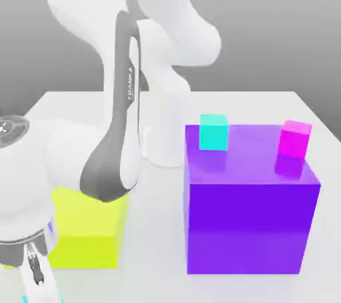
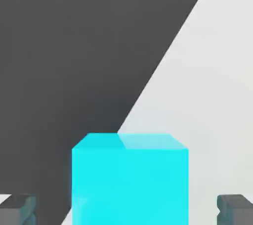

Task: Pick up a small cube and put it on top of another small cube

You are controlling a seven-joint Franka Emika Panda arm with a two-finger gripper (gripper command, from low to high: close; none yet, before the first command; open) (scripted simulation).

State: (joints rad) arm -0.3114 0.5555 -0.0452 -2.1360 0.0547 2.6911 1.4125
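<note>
Exterior view is showing a white counter (image 1: 266, 105) against a grey backdrop, carrying a yellow block (image 1: 86, 232) and a purple block (image 1: 250, 208) bearing turquoise (image 1: 214, 131) and magenta (image 1: 294, 138) cubes. The cyan cube (image 2: 129, 179) is sitting between the end effector's (image 2: 126, 210) apart fingers (image 2: 234, 208), untouched.

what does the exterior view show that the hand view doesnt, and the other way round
Exterior view alone: the white robot arm, a big purple block carrying a small turquoise cube and a small magenta cube, and a big yellow block.

Hand view alone: the small sky-cyan cube up close, sitting between two dark fingertips with gaps on both sides.

Both share: the white table and the gripper.
</note>
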